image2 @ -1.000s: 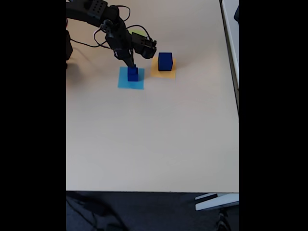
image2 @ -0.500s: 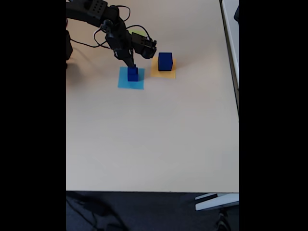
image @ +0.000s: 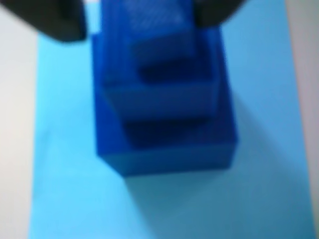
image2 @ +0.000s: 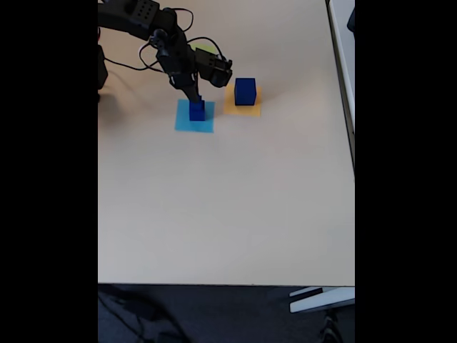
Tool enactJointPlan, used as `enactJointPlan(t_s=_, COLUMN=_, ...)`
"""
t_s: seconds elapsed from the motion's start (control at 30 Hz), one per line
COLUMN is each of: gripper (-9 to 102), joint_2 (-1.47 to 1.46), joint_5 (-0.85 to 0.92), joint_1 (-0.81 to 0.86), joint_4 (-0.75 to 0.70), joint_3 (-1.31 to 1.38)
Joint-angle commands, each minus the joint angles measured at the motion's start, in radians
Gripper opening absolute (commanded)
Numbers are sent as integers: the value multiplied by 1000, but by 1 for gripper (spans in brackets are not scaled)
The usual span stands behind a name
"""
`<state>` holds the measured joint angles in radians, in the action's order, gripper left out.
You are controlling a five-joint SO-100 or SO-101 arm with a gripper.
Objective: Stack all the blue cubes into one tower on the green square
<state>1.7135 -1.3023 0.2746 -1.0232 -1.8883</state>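
Near the tabletop's (image2: 228, 214) far edge, left to right: a stepped pile of three solid dark-blue cubes (image: 162, 99) on the flat light-blue square (image2: 194, 116), the black tool (image: 139, 20) opening around the top cube; the lime-green square (image2: 203, 48), bare; the largest dark-blue cube (image2: 245, 91) on the orange-yellow square (image2: 243, 109). Judged early: nothing on green yet.

We see a pale beige table (image2: 228, 207) bearing a flat light-blue square (image2: 187, 123) and, just to its right in the fixed view, an orange-yellow square (image2: 243, 109). Black cables (image2: 132, 66) trail at the upper left. A white object (image2: 321, 299) lies below the table's front edge.
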Motion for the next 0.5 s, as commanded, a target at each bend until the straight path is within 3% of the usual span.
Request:
enactJointPlan(t_s=0.0, gripper=12, joint_2=43, joint_5=-6, joint_1=-12, joint_4=-25, joint_3=84)
enactJointPlan(t_s=0.47, gripper=23, joint_2=-66, joint_5=-71, joint_1=-95, joint_4=-173, joint_3=407)
